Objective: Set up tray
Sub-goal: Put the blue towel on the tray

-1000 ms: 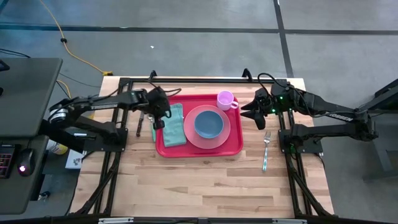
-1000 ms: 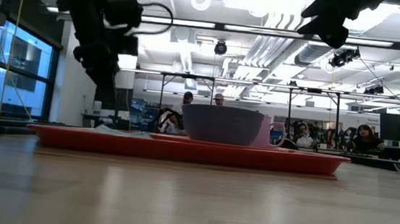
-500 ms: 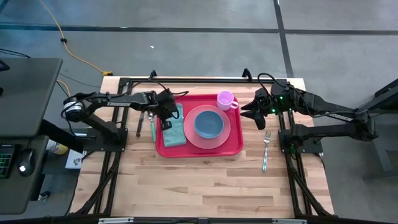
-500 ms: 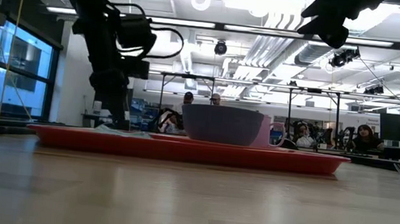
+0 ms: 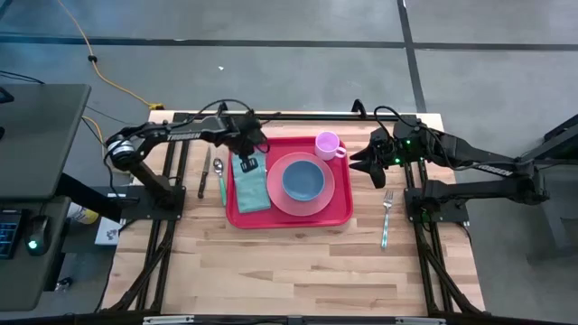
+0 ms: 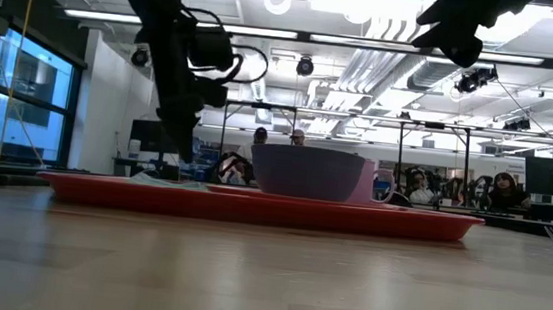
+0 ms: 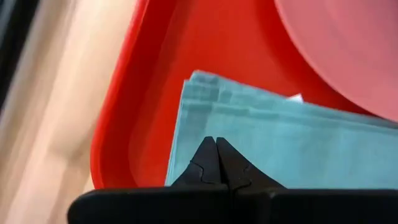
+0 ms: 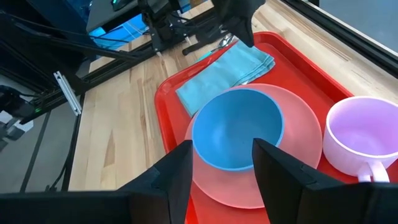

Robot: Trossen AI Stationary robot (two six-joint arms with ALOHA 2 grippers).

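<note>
Red plastic tray holds round pink plate, blue bowl, pink mug, teal napkin. Metal fork at tray's 3 o'clock, knife and spoon at 9 remain. Left gripper clenched empty above napkin; right gripper parted, empty.

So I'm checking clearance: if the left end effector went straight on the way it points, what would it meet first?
Probably the napkin: the left end effector, shut, points down at its far end, with the tray beneath. How much gap remains is unclear.

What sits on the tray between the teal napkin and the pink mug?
In the high view, the pink plate with the blue bowl lies between napkin and mug on the tray.
</note>
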